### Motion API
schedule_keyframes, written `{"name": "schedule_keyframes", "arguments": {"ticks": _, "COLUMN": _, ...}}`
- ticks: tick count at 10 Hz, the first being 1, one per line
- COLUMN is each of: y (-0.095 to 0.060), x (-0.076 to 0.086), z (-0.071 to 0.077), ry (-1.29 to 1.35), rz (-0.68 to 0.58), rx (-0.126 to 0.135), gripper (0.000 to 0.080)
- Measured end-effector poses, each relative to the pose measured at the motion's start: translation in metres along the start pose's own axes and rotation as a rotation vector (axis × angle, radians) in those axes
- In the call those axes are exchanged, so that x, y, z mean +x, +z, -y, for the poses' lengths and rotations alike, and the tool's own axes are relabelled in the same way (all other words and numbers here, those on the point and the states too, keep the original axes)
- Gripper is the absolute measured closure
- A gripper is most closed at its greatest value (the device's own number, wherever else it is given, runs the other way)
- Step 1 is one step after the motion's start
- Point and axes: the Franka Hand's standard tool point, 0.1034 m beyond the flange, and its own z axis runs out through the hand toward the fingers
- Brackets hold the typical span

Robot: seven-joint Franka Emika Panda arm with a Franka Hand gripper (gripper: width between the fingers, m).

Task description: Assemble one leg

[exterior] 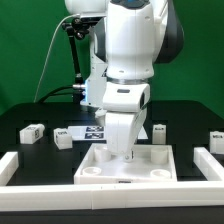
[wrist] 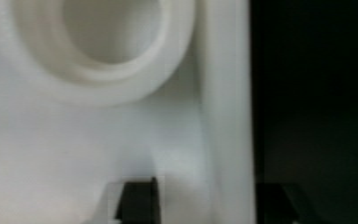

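The large white tray-like part (exterior: 150, 168) lies at the table's front centre, with round sockets in its corners. My gripper (exterior: 122, 150) is down at its back rim. In the wrist view the gripper (wrist: 211, 190) straddles the tray's raised rim (wrist: 211, 100), one dark finger (wrist: 137, 200) inside by a round socket (wrist: 87, 50), the other outside over the black table. The jaws stand apart, with a pale gap between the rim and the inner finger. Small white legs with marker tags lie on the table (exterior: 32, 131), (exterior: 63, 138), (exterior: 159, 130), (exterior: 217, 138). None is held.
The marker board (exterior: 90, 131) lies behind the tray, toward the exterior view's left. White rails border the work area at the left (exterior: 10, 165), front (exterior: 120, 202) and right (exterior: 205, 160). A green wall stands behind.
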Motion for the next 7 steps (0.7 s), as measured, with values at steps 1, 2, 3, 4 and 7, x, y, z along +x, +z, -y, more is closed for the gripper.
{"name": "schedule_keyframes", "arguments": {"ticks": 1, "y": 0.0007, "x": 0.0004, "z": 0.0024, "ry": -0.013, "rz": 0.003, "rx": 0.005, "gripper": 0.0727}}
{"name": "schedule_keyframes", "arguments": {"ticks": 2, "y": 0.0007, "x": 0.0006, "z": 0.0026, "ry": -0.014, "rz": 0.003, "rx": 0.005, "gripper": 0.0727}}
{"name": "schedule_keyframes", "arguments": {"ticks": 3, "y": 0.0008, "x": 0.0006, "z": 0.0027, "ry": -0.014, "rz": 0.003, "rx": 0.005, "gripper": 0.0727}}
{"name": "schedule_keyframes", "arguments": {"ticks": 4, "y": 0.0008, "x": 0.0007, "z": 0.0029, "ry": -0.014, "rz": 0.003, "rx": 0.005, "gripper": 0.0727}}
{"name": "schedule_keyframes", "arguments": {"ticks": 7, "y": 0.0008, "x": 0.0007, "z": 0.0029, "ry": -0.014, "rz": 0.003, "rx": 0.005, "gripper": 0.0727}}
